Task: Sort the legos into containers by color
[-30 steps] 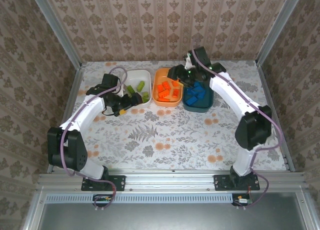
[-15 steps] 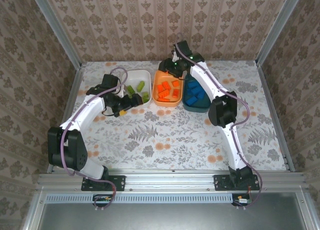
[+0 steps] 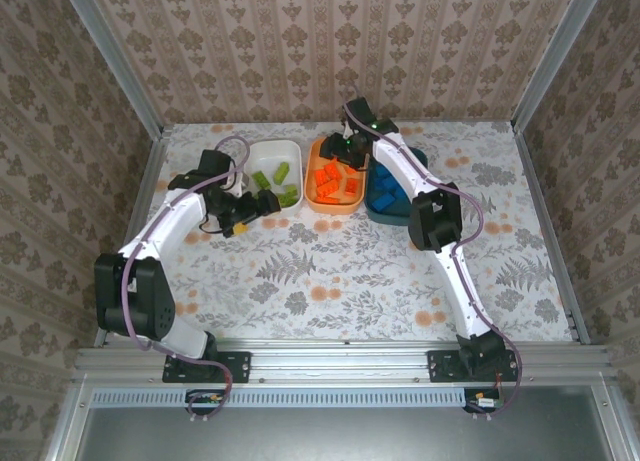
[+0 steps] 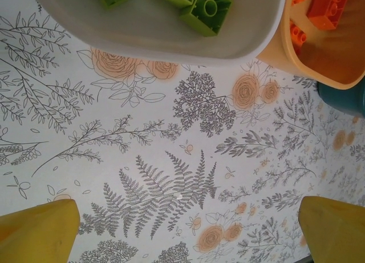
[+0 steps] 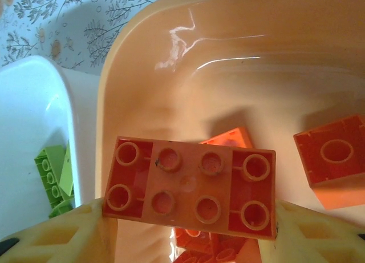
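**A:** How are the left jaws set?

**B:** The left jaws are seen spread wide, and nothing is caught between their yellow fingers point(image 4: 34, 231). They are held over the floral-patterned table point(image 4: 171, 160), just on the near side of the white rounded-rectangle plastic tub point(image 4: 171, 46). Small lime green plastic bricks point(image 4: 208, 6) are seen lying in that tub.

**A:** And the right jaws?

**B:** The right jaws are closed on a bright orange eight-stud plastic brick point(image 5: 191, 186). It is gripped by its two short ends and touched by both fingers. The brick is held level, studs up, above the inside of the orange rounded-rectangle plastic tub point(image 5: 171, 63). More loose orange bricks point(image 5: 336, 160) are seen below it on the tub's floor.

**A:** How are the tubs laid out?

**B:** From above, three tubs are seen in a row at the far part of the table. The white one is placed on the left and the orange one in the middle. The dark teal rounded-rectangle plastic tub point(image 3: 395, 219) is placed on the right, close beside the orange one. Small blue plastic bricks point(image 3: 385, 194) are seen in the teal tub. The right arm point(image 3: 400, 171) is stretched across it toward the orange tub.
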{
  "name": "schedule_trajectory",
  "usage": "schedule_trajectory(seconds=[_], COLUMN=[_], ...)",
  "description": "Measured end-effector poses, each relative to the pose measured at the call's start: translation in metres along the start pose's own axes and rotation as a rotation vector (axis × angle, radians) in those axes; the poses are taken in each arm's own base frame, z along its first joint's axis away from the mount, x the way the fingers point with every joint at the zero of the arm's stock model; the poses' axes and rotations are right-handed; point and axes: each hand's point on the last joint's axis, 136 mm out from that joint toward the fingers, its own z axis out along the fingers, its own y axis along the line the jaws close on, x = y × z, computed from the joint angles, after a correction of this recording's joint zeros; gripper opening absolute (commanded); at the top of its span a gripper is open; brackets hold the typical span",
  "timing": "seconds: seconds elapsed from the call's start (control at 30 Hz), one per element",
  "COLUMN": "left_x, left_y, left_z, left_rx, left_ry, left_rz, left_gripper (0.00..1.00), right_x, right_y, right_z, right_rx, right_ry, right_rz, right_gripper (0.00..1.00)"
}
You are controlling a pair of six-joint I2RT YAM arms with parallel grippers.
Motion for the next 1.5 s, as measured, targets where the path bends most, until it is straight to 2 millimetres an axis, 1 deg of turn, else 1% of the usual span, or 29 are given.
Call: schedule_trajectory(seconds=[0.2, 0.27, 0.37, 0.6, 1.0, 1.1, 1.2, 1.27, 1.33, 1.43, 1.5], left_x=[-0.001, -0.002, -0.002, -0.003, -0.003, -0.003, -0.004, -0.007, -0.015, -0.027, -0.032], left_y=[0.001, 0.000, -0.001, -0.001, -0.001, -0.002, -0.002, -0.001, -0.001, -0.003, -0.006], left_z=[0.002, 0.001, 0.001, 0.001, 0.000, -0.001, -0.004, -0.008, -0.014, -0.027, -0.037], left_rx=[-0.003, -0.001, 0.000, 0.000, 0.001, 0.003, 0.002, -0.002, -0.004, 0.003, 0.012], left_ry=[0.006, 0.002, 0.001, 0.000, -0.002, -0.006, -0.016, -0.028, -0.049, -0.100, -0.135], left_rz=[-0.003, -0.001, 0.000, 0.000, 0.001, 0.002, 0.005, 0.000, -0.005, -0.005, 0.001], left_gripper=[1.00, 1.00, 1.00, 1.00, 1.00, 1.00, 1.00, 1.00, 1.00, 1.00, 1.00], right_x=[0.002, 0.003, 0.003, 0.002, 0.002, 0.001, -0.003, -0.007, -0.009, -0.013, -0.016], right_y=[-0.007, -0.008, -0.008, -0.009, -0.008, -0.007, -0.001, 0.006, 0.013, 0.026, 0.036], right_z=[0.008, 0.008, 0.009, 0.008, 0.008, 0.005, -0.003, -0.015, -0.030, -0.061, -0.083], right_rx=[0.019, 0.020, 0.020, 0.021, 0.021, 0.019, 0.011, 0.000, -0.009, -0.028, -0.045], right_ry=[0.004, 0.006, 0.006, 0.005, 0.005, 0.002, -0.010, -0.028, -0.041, -0.072, -0.100], right_rz=[0.004, 0.006, 0.002, -0.006, -0.024, -0.028, -0.044, -0.062, -0.075, -0.105, -0.131], right_gripper=[0.62, 0.67, 0.71, 0.77, 0.77, 0.78, 0.78, 0.79, 0.79, 0.79, 0.79])
